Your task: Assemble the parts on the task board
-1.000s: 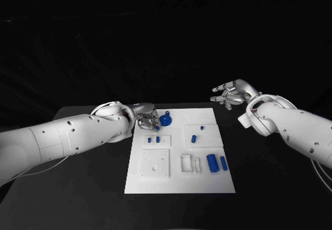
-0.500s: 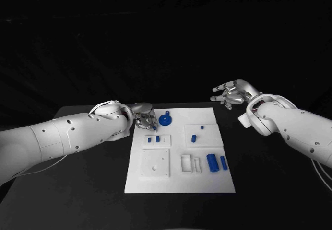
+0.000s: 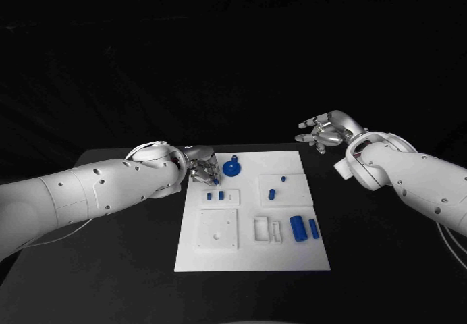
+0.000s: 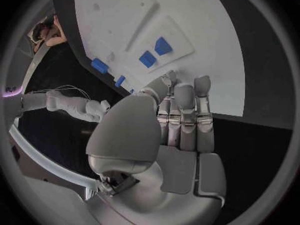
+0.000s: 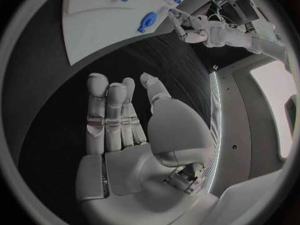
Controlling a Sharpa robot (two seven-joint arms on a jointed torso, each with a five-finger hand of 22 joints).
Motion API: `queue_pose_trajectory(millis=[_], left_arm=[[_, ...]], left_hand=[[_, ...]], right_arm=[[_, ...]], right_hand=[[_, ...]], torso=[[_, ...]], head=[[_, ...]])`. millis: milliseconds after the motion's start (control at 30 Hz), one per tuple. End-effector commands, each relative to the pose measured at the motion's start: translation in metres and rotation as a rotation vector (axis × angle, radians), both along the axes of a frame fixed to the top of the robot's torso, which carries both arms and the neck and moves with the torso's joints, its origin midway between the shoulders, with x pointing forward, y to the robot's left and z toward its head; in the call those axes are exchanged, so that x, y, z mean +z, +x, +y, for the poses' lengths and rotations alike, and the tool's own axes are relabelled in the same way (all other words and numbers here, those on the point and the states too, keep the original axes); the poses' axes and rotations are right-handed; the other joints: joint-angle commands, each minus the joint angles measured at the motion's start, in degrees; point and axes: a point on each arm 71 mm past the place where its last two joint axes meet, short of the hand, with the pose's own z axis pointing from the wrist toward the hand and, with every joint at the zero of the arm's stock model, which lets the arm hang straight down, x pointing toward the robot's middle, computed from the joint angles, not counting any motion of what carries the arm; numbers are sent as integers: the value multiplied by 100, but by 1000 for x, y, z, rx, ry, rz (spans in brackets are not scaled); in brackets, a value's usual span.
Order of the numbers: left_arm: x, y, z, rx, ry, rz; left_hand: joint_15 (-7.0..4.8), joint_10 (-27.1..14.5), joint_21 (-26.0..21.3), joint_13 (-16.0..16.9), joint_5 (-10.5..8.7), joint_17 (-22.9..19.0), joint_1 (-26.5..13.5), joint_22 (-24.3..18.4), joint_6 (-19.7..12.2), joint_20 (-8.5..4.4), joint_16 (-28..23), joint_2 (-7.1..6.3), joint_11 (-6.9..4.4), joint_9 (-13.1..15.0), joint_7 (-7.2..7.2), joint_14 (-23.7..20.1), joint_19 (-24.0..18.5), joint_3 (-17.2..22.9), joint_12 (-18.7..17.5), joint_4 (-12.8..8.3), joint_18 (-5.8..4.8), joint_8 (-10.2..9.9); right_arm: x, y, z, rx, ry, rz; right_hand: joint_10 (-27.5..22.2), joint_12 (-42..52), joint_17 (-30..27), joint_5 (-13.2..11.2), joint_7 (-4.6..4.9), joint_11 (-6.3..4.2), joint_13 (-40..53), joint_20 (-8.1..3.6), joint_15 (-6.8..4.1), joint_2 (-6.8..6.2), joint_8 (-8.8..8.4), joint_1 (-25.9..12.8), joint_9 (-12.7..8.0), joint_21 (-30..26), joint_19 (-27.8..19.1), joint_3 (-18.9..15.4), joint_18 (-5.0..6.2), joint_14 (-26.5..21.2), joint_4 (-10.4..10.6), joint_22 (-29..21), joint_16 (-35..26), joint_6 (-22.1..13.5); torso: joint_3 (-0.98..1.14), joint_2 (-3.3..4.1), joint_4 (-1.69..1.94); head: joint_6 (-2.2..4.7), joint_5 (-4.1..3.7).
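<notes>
The white task board (image 3: 253,260) lies in the middle of the black table. A round blue part with a handle (image 3: 233,167) sits near its far left corner. My left hand (image 3: 202,169) hovers just left of that part at the board's edge. Its fingers lie bent and together with the thumb against them, and a small blue part (image 3: 214,180) shows at the fingertips. In the left wrist view two blue pegs (image 4: 155,52) lie beyond this hand's fingertips. My right hand (image 3: 331,130) is raised beyond the board's far right corner, fingers spread, holding nothing.
On the board are two blue pegs (image 3: 215,196) in a small plate, two small pegs (image 3: 272,195) on the right plate, two blue cylinders (image 3: 299,229) at the right side, a white square plate (image 3: 219,229) and white slotted blocks (image 3: 264,229).
My left hand has drawn a little to the left, away from the round blue part, and the small blue part at its fingertips moved with it. The right hand has stayed still.
</notes>
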Motion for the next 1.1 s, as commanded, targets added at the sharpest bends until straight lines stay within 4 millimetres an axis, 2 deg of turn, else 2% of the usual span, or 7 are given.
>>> queue_pose_trajectory(millis=[33,1100], left_arm=[[-1,0,-1,-6,16,18],[-6,3,-10,-6,60,40]], left_hand=[[13,-25,25,4,8,4,0,118,11,3,-24,39,1,7,30,-10,-37,39,7,-2,114,17],[18,-44,29,5,-45,4,20,117,-14,7,-27,53,7,6,37,-19,-42,38,8,7,117,16]], right_arm=[[0,0,2,14,0,4],[0,0,3,17,0,6]], right_hand=[[-218,37,-6,35,42,-103,3,-32,-14,-8,-18,-53,4,8,238,33,80,-41,-16,114,33,140],[-202,43,-24,34,39,-108,4,-34,-16,-15,-19,-57,4,28,239,62,78,-44,-25,105,42,146]], torso=[[3,-1,0],[2,0,-3]], head=[[6,-1],[-19,6]])
